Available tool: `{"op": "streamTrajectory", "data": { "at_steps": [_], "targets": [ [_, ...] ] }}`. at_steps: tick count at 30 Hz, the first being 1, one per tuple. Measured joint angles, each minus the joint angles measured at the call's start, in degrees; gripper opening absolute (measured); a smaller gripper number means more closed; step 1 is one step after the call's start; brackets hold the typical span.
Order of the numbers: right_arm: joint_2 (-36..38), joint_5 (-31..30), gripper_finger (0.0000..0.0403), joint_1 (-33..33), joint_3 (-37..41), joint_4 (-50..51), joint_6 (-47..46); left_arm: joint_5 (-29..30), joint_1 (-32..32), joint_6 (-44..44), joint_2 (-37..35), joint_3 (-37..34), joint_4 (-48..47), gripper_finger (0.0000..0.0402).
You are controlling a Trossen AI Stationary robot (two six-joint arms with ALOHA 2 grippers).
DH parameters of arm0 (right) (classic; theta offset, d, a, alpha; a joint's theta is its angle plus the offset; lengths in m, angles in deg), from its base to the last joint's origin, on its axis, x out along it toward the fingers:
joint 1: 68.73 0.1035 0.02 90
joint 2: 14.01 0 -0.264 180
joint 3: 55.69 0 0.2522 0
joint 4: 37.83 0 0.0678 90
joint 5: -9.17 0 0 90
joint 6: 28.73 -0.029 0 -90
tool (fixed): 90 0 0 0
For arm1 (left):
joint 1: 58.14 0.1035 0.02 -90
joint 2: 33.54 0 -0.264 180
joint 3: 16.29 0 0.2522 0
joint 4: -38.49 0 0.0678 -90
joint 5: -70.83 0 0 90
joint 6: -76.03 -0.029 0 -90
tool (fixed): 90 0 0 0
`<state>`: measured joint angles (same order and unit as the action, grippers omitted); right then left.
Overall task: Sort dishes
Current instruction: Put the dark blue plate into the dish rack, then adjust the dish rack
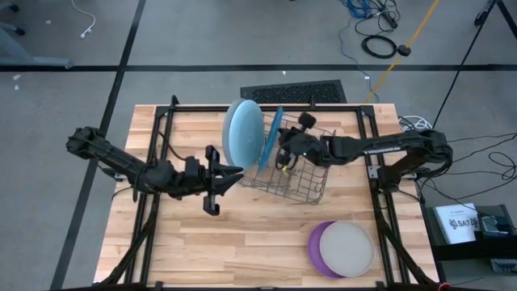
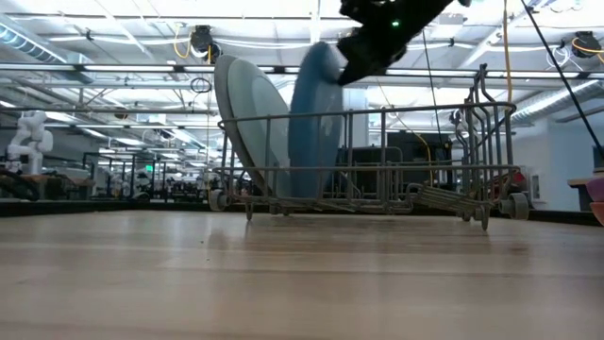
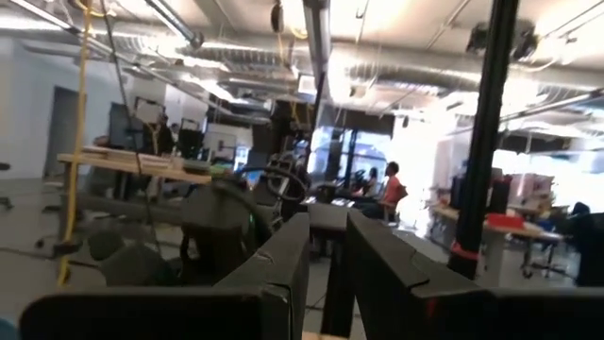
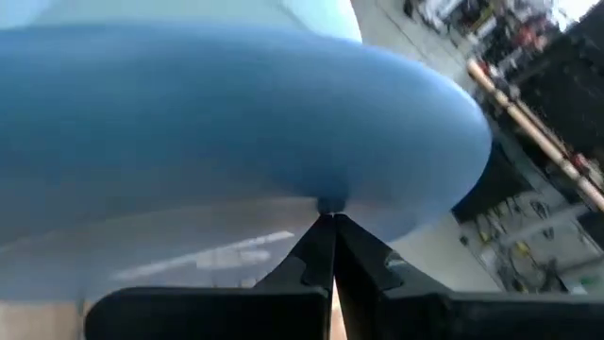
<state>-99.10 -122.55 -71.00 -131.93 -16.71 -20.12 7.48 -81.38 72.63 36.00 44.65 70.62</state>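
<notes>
R gripper (image 1: 284,153) clamped on darker blue plate (image 1: 275,137) rim, upright in rack (image 1: 295,182); L gripper (image 1: 230,179) fingers slightly apart, empty, beside rack.

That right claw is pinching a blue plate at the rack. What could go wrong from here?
The right claw grips the darker blue plate only by its rim, so it could slip or swing on release. The plate stands tilted beside the light blue plate in the wire rack; a nudge might knock both over. The left claw waits near the rack and could be bumped.
</notes>
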Motion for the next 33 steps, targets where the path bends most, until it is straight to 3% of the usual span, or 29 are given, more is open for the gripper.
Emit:
{"op": "streamTrajectory", "data": {
  "at_steps": [5, 14, 19, 26, 33],
  "targets": [
    [-3.15, 6.07, 0.0000, -2.58, 0.00, -11.03, 4.71, 1.28, -0.57, -0.11, 0.00, -0.02, -2.11, 0.0075],
    [-7.39, 19.02, 0.0000, -4.93, 0.00, -17.16, 7.49, 1.61, -0.50, -0.88, 0.00, -0.02, -3.65, 0.0075],
    [-8.59, 22.25, 0.0000, -5.18, -0.02, -18.67, 7.28, 3.62, -0.52, -1.49, 0.00, -0.02, -5.34, 0.0075],
    [-6.03, 22.71, 0.0000, -0.74, -0.05, -11.90, 5.55, 8.32, -1.63, -1.47, 0.00, -0.02, -10.88, 0.0075],
    [-2.36, 22.68, 0.0000, 5.22, -0.07, 8.10, -4.91, 10.17, -1.92, -1.44, 0.00, -0.04, -13.83, 0.0075]
  ]
}}
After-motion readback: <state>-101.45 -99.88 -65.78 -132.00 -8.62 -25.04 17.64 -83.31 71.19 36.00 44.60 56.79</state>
